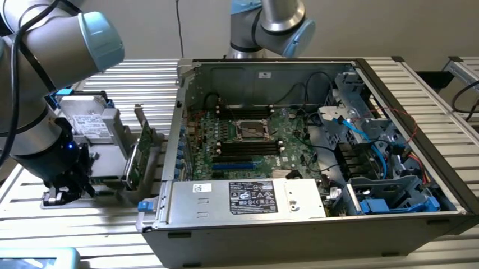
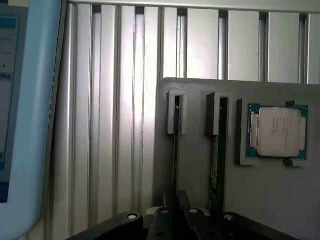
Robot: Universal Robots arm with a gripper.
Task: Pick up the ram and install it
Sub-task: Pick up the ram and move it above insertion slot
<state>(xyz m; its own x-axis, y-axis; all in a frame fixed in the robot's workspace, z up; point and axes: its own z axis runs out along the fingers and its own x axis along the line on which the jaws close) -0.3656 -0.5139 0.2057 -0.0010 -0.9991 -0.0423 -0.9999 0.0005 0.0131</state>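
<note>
Two ram sticks stand on edge in slots of a grey holder block (image 2: 195, 165). One is a thin dark stick (image 2: 176, 145); the other, beside it, is a green ram stick (image 2: 216, 155). My gripper (image 2: 176, 220) hangs right over the near end of the thin dark stick. In the exterior view my gripper (image 1: 64, 195) is low at the holder on the exterior view's left, well apart from the open computer case (image 1: 299, 235). The motherboard's black ram slots (image 1: 247, 147) lie beside the processor socket (image 1: 250, 130).
A square silver processor chip (image 2: 278, 131) sits in a pocket of the holder next to the sticks. A tall green expansion card (image 1: 140, 151) and a drive (image 1: 86, 126) stand nearby. A second arm (image 1: 270, 22) rises behind the case. A light-blue device (image 2: 25, 125) lies on the ribbed table.
</note>
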